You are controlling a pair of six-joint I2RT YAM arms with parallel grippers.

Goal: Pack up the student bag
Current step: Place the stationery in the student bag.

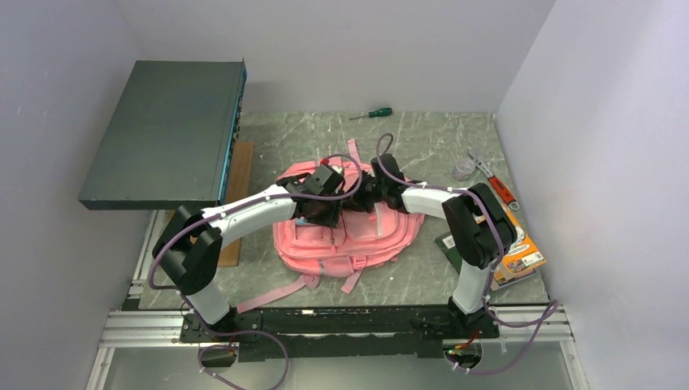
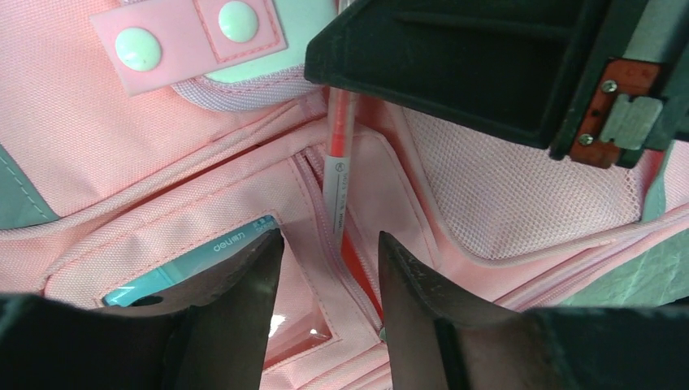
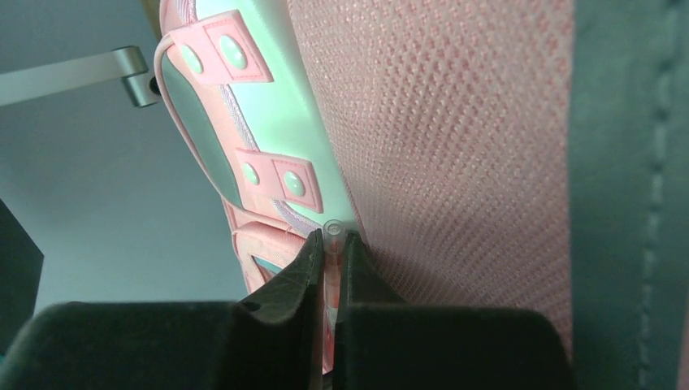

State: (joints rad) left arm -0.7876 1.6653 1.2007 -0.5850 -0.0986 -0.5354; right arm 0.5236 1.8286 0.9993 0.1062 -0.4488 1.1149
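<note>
**While both grippers crowd the bag, the right one pinches a pen**

Where the bag (image 1: pixel 341 231) lies flat at the middle of the table (image 1: pixel 422 138), you have little room on either side. A grey box (image 1: pixel 162 134) overhangs the table's left edge near the left arm. On the right, a wrench (image 1: pixel 497 185), a clear cup (image 1: pixel 463 169) and an orange box (image 1: pixel 520 252) lie between the bag and the wall. Bare tabletop lies beyond the bag, with only a screwdriver (image 1: pixel 372 114) near the far wall. The bag's straps trail toward the near edge.

Your two grippers meet over the bag's upper half, almost touching each other. The right gripper (image 3: pixel 331 244) is closed tight on a thin pen (image 3: pixel 332 231), whose clear tip pokes out just past the fingertips, hard against the pink mesh.

In the left wrist view the pen (image 2: pixel 337 175) runs down from the right gripper along the zipper seam. Your left gripper (image 2: pixel 329 244) stands about half open with a finger on each side of that seam. It holds nothing, and you cannot tell whether its fingers touch the fabric. A teal item (image 2: pixel 236 240) shows in the clear pocket window just beside its left finger.
</note>
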